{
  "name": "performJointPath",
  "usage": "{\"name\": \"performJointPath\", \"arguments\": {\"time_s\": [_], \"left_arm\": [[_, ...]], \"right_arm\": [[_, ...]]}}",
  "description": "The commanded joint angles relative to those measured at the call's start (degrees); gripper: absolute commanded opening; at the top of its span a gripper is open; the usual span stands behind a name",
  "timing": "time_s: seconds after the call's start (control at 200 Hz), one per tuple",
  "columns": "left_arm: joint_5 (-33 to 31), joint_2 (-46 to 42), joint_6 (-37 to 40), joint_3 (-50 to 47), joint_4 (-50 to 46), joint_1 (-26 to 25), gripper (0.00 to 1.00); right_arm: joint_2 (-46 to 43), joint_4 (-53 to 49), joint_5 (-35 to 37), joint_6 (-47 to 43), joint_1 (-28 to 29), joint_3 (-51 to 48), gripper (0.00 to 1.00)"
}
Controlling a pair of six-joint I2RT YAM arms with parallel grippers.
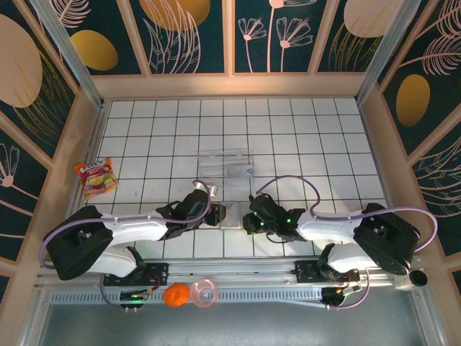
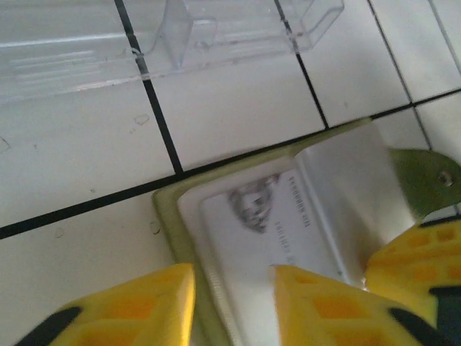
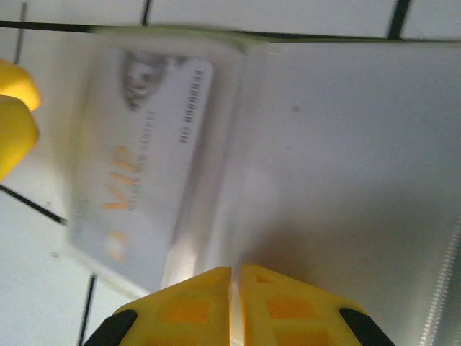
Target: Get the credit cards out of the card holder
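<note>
1. The card holder [image 1: 230, 215] lies open on the white tiled desk [image 1: 302, 137], at the near edge and between the two arms' tips. The clear plastic tray [image 1: 227, 162] sits just beyond it.
2. The left gripper [image 1: 211, 214] is at the holder's left side. In the left wrist view, its jaws are released and stand apart over the holder's olive-green border [image 2: 167, 216]. One yellow finger [image 2: 137, 306] is over bare tile and the other is over the pocket.
3. A credit card [image 2: 259, 238] sits in the left-hand pocket of the holder, pale grey-white with a faint portrait and lines of print. In the right wrist view the same card [image 3: 144, 166] shows "VIP" lettering and lies flat in the pocket, beside the fold.
4. The right gripper [image 1: 247, 218] is at the holder's right side. In its own view the jaws are clenched, with only a pale sliver between the fingertips [image 3: 234, 277]. They meet at the near edge of the holder's pale inner panel [image 3: 346, 144] and appear to pinch it.
5. From the left wrist, that right-hand panel looks raised. A green snap tab [image 2: 432, 176] sits beyond it, with a finger of the right gripper [image 2: 418, 263] against it.
6. A colourful snack packet [image 1: 96, 178] lies well apart, by the left wall
</note>
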Motion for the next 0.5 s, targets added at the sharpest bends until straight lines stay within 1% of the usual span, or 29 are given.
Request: {"name": "performJointPath", "arguments": {"time_s": [0.0, 0.06, 0.205, 0.265, 0.325, 0.375, 0.425, 0.44, 0.495], "left_arm": [[0.16, 0.88, 1.12, -0.62, 0.98, 0.47, 0.29], [0.69, 0.21, 1.12, -1.04, 1.51, 0.57, 0.29], [1.64, -3.22, 0.9, -1.77, 2.77, 0.52, 0.38], [1.57, -3.42, 1.45, -1.53, 2.29, 0.45, 0.38], [1.81, -2.82, 1.96, -1.24, 2.22, 0.49, 0.32], [2.57, -2.37, 1.76, -1.46, 3.67, 0.5, 0.31], [3.78, -1.7, 1.13, -1.51, 5.73, 0.58, 0.33], [4.19, -1.4, 0.96, -1.46, 6.22, 0.53, 0.34], [4.94, 0.13, 0.57, -0.76, 6.83, 0.46, 0.37]], "right_arm": [[0.88, -0.97, 0.8, 2.52, -0.29, -1.08, 0.12], [0.21, -1.54, 1.25, 2.23, 0.06, -0.41, 0.12], [-2.63, -3.96, 3.2, -0.21, 1.15, 3.04, 0.13], [-3.71, -4.63, 3.28, -1.02, 1.09, 4.33, 0.14], [-4.38, -4.71, 2.84, -1.88, 0.77, 5.42, 0.16], [-4.49, -4.15, 1.87, -2.29, 0.31, 6.02, 0.18], [-4.27, -3.06, 1.77, -2.25, -0.69, 6.35, 0.2], [-4.16, -2.63, 0.36, -2.15, -1.03, 6.36, 0.21], [-3.65, -1.3, -1.19, -2.07, -1.95, 6.44, 0.24]]}}
